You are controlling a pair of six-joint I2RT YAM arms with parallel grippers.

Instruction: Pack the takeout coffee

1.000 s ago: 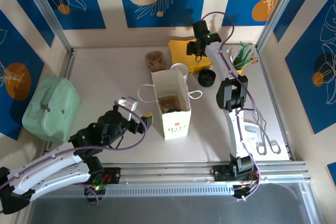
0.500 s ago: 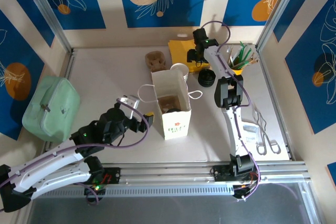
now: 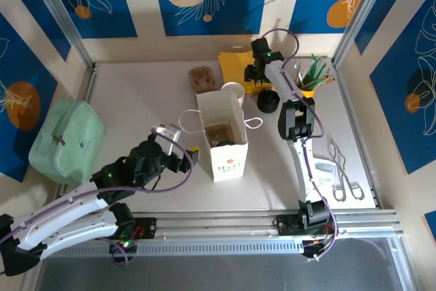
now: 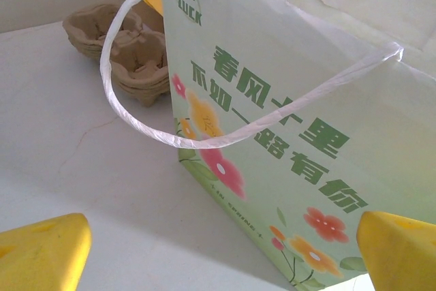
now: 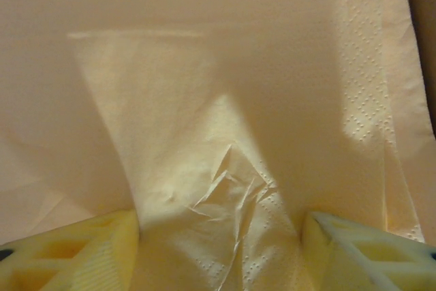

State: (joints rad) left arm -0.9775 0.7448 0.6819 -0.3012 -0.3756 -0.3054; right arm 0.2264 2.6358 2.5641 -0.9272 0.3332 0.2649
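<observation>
The takeout coffee (image 3: 223, 143) sits inside the white paper bag (image 3: 228, 160) that stands upright in the middle of the table (image 3: 136, 100). From above, only its round black lid shows at the near end of the bag's open top, just beside a brown pulp tray (image 3: 219, 130) that is also in the bag. The cup's wall is hidden by the bag.

The left tool (image 3: 178, 144) hovers just left of the bag, released, with its yellow fingertips (image 4: 41, 250) wide apart. Its wrist view faces the flowered, green-lettered side of the bag and one looped white handle (image 4: 136, 117).

The right arm reaches to the far side of the table, where the right tool (image 3: 253, 73) is down on a stack of yellow napkins (image 3: 235, 65). Its two fingers (image 5: 75, 253) stand apart with their tips on the top napkin, which is creased and bunched between them. The tool is unclenched, and whether any paper is caught cannot be told.

Near that tool lie a pile of black lids (image 3: 268, 102) to the right of the bag and a stack of lidless cups (image 3: 233, 90) just behind it. A stack of pulp cup carriers (image 3: 201, 78) rests farther left. A pale green pouch (image 3: 65, 142) lies at the table's left edge.
</observation>
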